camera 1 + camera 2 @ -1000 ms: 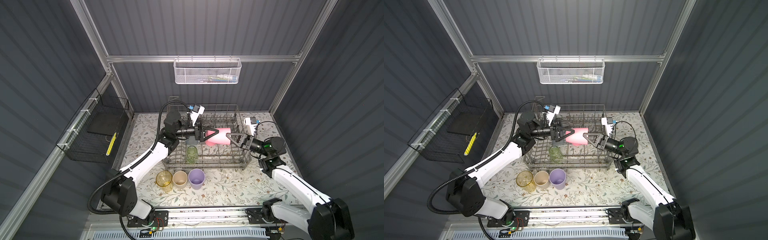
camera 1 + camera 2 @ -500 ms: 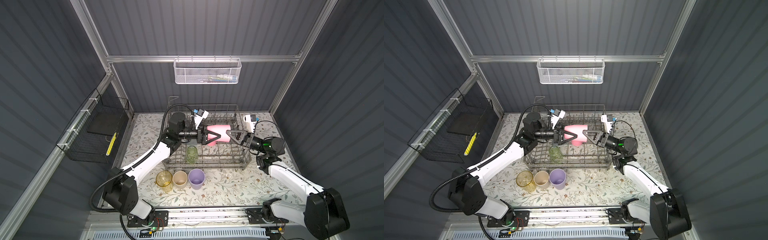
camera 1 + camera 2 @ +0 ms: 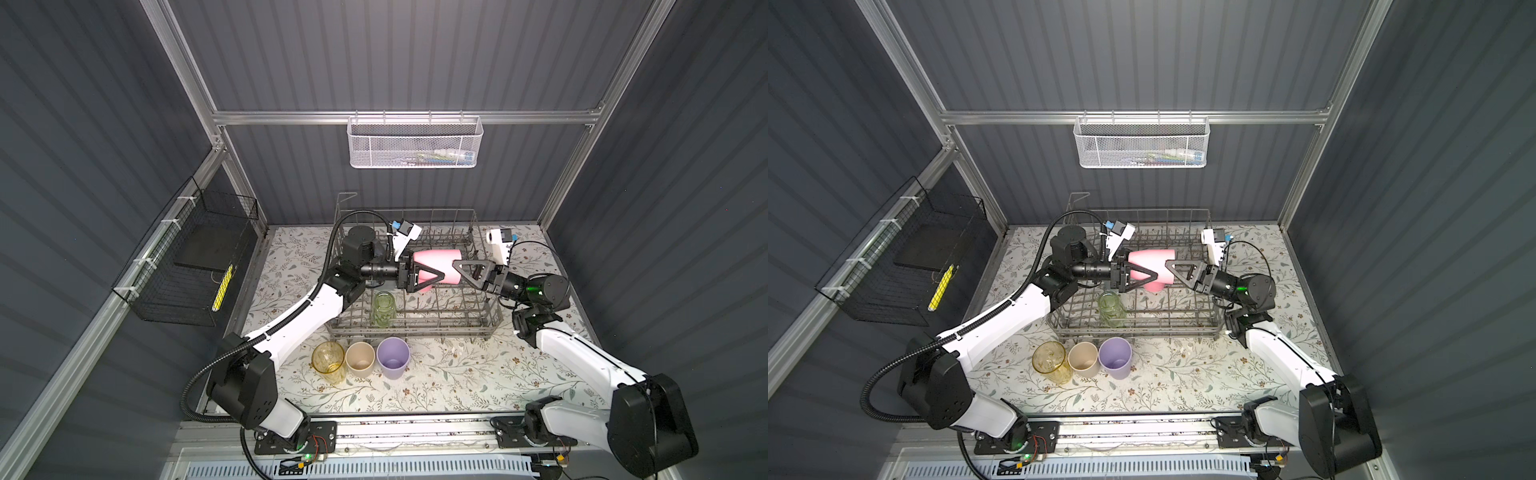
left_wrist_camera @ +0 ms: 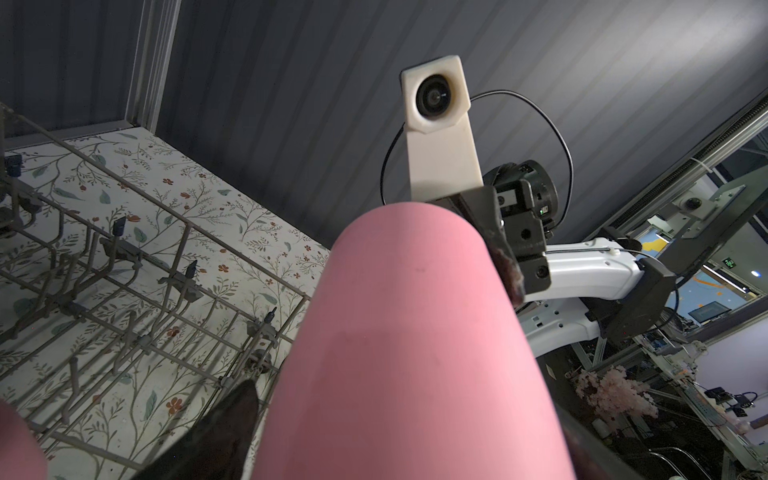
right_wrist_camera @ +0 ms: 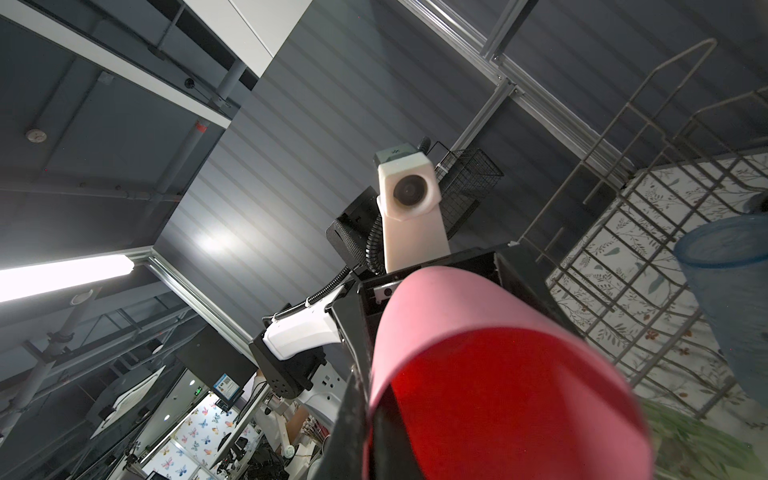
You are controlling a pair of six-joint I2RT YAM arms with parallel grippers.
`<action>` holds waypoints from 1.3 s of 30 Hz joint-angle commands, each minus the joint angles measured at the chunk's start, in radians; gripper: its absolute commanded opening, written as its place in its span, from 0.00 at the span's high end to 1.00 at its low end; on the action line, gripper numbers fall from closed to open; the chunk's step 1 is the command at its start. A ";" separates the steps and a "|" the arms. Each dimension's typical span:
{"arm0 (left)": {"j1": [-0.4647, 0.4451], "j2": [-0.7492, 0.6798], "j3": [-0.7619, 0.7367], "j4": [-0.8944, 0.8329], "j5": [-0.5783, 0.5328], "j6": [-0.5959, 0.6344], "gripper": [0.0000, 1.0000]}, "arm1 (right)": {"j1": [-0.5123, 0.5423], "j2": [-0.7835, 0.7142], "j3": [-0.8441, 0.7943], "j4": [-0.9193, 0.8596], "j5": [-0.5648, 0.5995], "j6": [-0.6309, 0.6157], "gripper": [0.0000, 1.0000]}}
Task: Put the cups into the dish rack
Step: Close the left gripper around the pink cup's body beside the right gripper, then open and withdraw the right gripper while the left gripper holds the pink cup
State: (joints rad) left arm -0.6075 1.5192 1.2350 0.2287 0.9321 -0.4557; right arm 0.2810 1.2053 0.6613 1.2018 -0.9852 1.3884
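Pink cup (image 3: 440,257) sideways above dish rack (image 3: 436,331)

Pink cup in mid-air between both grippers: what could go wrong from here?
1. The right gripper pinches the pink cup only by its rim; the left gripper stands open around its base. If the right lets go first, the cup may fall onto the tines of the dish rack.
2. The cup tapers toward the base, so the left's closing jaws might slip off.

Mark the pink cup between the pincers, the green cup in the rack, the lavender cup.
raised pink cup (image 3: 436,257): in a top view, upper side wall.
green cup (image 3: 383,309): in a top view, side wall.
lavender cup (image 3: 392,372): in a top view, near outer wall.
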 commanded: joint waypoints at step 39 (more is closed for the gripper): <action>0.000 -0.022 0.000 0.073 0.014 -0.014 0.35 | 0.003 0.049 -0.017 0.145 -0.035 0.073 0.94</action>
State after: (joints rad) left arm -0.6079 1.5188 1.2350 0.2775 0.9375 -0.4793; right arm 0.2829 1.2541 0.6392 1.3022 -1.0027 1.4399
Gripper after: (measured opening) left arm 0.740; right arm 0.061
